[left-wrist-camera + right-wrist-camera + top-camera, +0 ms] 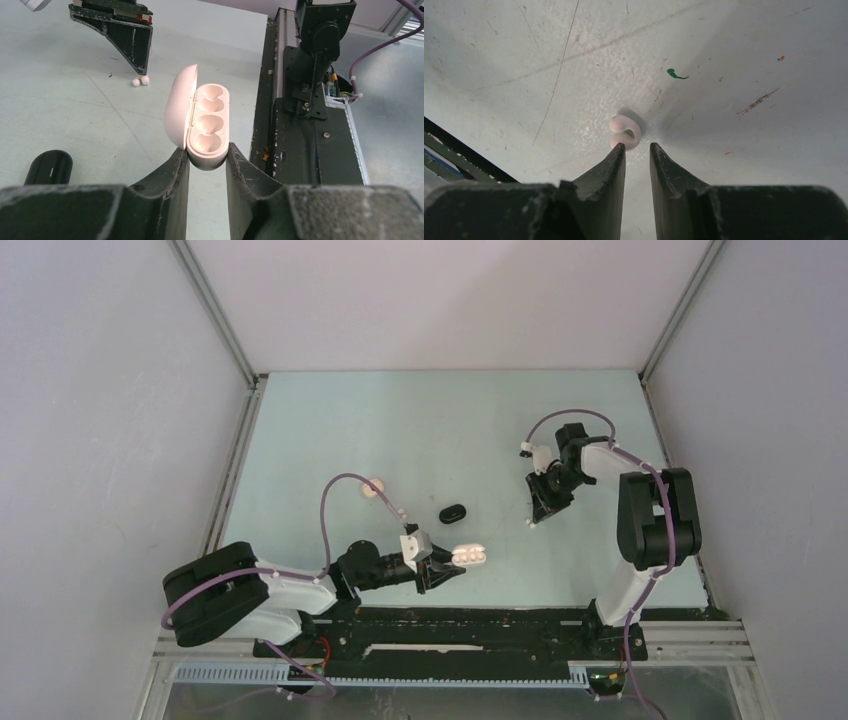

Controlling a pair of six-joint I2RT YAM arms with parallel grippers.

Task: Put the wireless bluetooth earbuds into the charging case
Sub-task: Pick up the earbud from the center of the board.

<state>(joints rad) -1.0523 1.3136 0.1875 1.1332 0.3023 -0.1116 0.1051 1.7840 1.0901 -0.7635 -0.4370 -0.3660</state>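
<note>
My left gripper (207,160) is shut on the near end of a pale pink charging case (207,125). The case's lid stands open to the left and its wells show empty. The case also shows in the top view (470,555), beside the left gripper (442,572). One pale pink C-shaped earbud lies on the table, just beyond the left fingertip of my right gripper (637,146). That gripper is slightly open, empty and points down at the table (540,510). The same bud shows in the left wrist view (140,81).
A shut black case (455,511) lies mid-table and also shows in the left wrist view (47,167). A cream case (373,487) and tiny white buds (400,511) lie to its left. The black base rail (295,140) runs to the right of the held case.
</note>
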